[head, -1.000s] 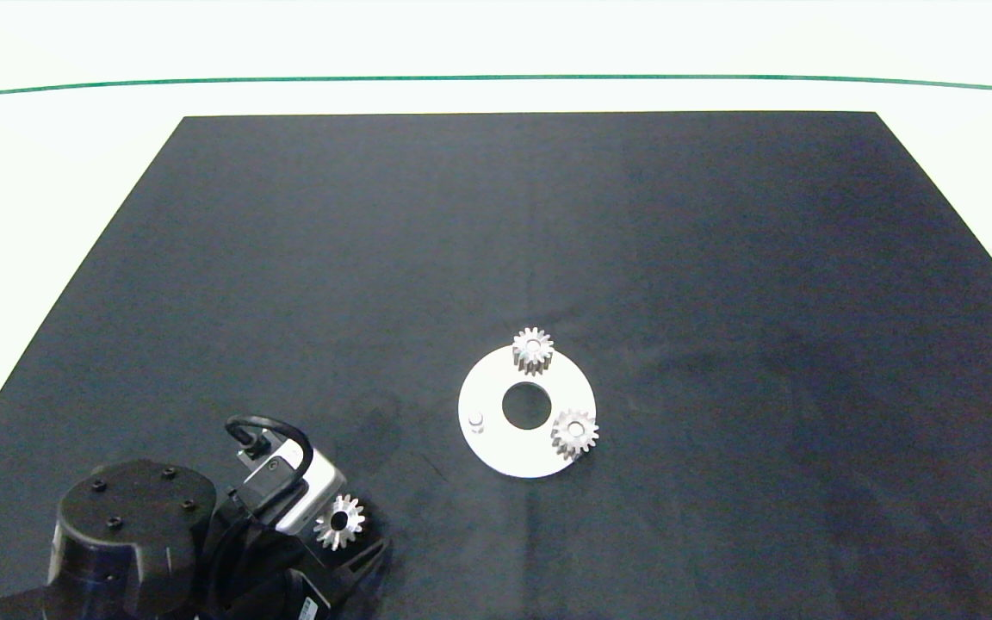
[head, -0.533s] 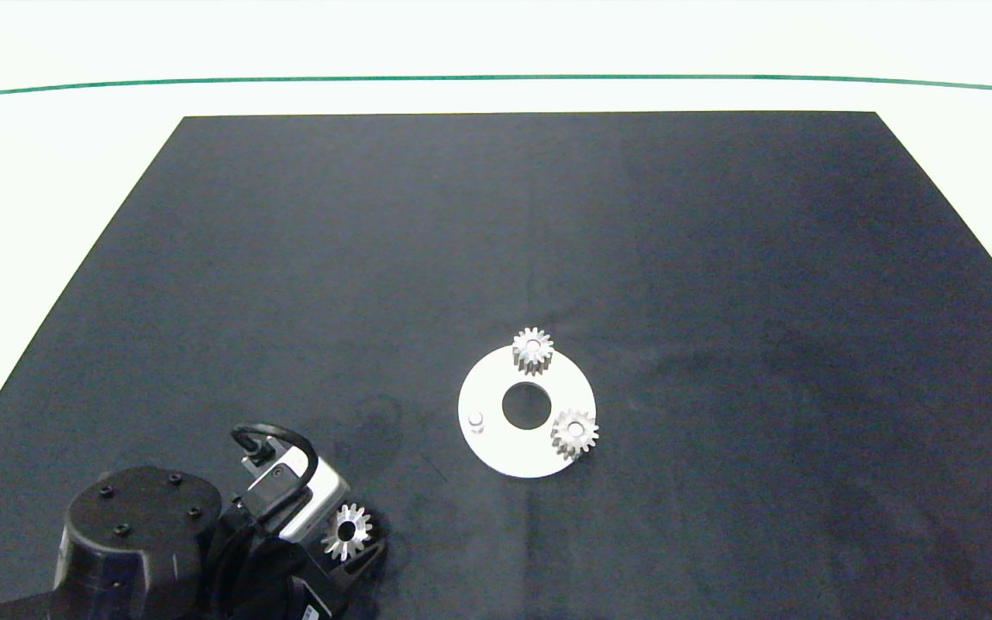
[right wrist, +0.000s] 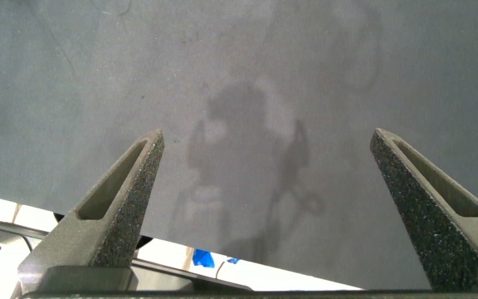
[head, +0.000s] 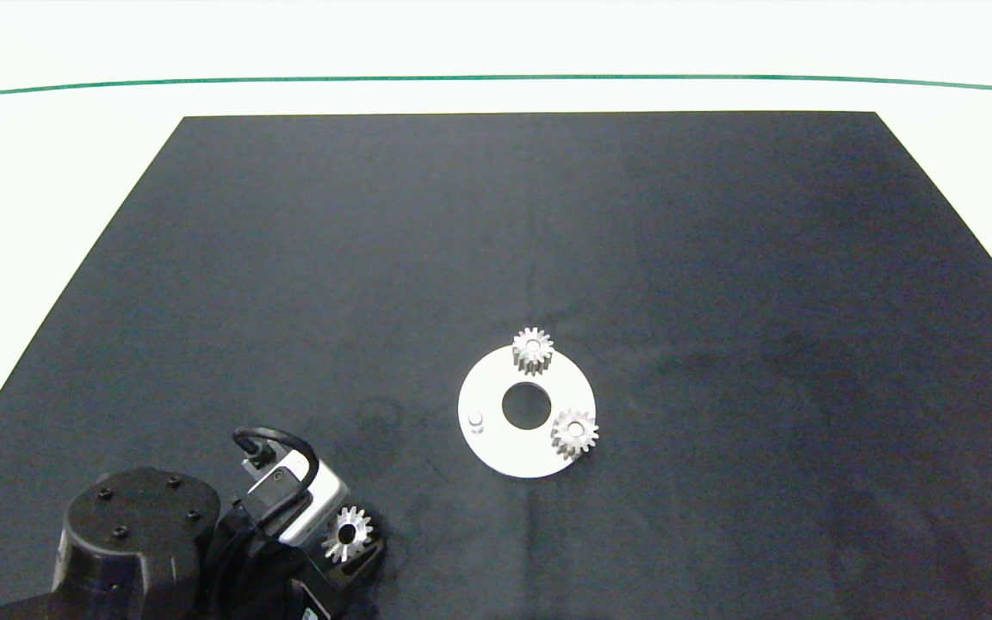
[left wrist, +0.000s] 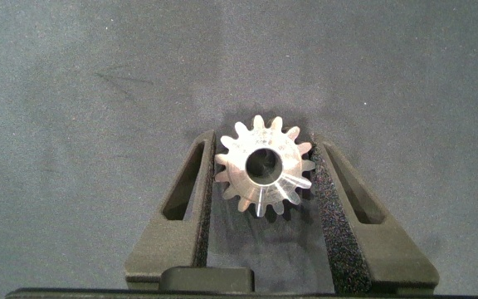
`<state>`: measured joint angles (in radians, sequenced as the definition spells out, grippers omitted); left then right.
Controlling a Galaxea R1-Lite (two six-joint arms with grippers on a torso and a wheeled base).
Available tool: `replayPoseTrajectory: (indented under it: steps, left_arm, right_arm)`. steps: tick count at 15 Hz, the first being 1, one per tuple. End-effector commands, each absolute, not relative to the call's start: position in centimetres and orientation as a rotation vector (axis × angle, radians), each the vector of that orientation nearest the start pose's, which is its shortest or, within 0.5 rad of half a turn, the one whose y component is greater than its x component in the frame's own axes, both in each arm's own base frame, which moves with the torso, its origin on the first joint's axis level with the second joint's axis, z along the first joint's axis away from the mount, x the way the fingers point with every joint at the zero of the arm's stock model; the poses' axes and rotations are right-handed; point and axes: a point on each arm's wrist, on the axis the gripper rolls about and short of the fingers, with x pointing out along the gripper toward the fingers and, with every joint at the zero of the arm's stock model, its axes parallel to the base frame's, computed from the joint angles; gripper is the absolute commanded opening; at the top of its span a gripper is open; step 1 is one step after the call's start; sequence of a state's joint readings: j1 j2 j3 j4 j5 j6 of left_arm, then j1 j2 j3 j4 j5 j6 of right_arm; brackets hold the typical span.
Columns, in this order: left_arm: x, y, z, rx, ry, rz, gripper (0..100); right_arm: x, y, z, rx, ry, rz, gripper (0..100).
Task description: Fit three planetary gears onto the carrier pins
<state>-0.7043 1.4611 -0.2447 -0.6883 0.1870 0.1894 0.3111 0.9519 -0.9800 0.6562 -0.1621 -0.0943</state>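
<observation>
Left gripper had shifted slightly over the black mat.
Its fingers were clamped on a planetary gear; right gripper stood wide apart, empty.

Small silver-grey metal spur gear: bright machined metal, semi-gloss face w/ fine tool marks. Dark grey gripper fingers: matt plastic, inner pads rough/grainy. Flat white round carrier disc: smooth, matt, looks plastic. Black table mat: matt, cloth-like, faint smudges.

bright even light | soft shadows on mat | sharp focus
</observation>
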Motion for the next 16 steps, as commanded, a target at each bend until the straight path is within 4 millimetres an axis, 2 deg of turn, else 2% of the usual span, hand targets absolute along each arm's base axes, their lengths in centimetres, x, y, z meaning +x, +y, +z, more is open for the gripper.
replayPoseTrajectory:
  steps: [1,12,16]
  left_arm:
    - [14.5,-11.7,11.0,0.417,0.423,-0.549,22]
    - [14.4,-12.5,12.4,0.437,0.351,-0.581,1]
    - [14.8,-12.9,13.3,0.475,0.367,-0.590,0]
  right_arm:
    - [7.8,2.1,26.5,-0.240,0.605,0.173,100]
    - [7.8,2.1,26.4,-0.240,0.607,0.173,100]
    - [7.7,2.1,26.4,-0.240,0.605,0.175,100]
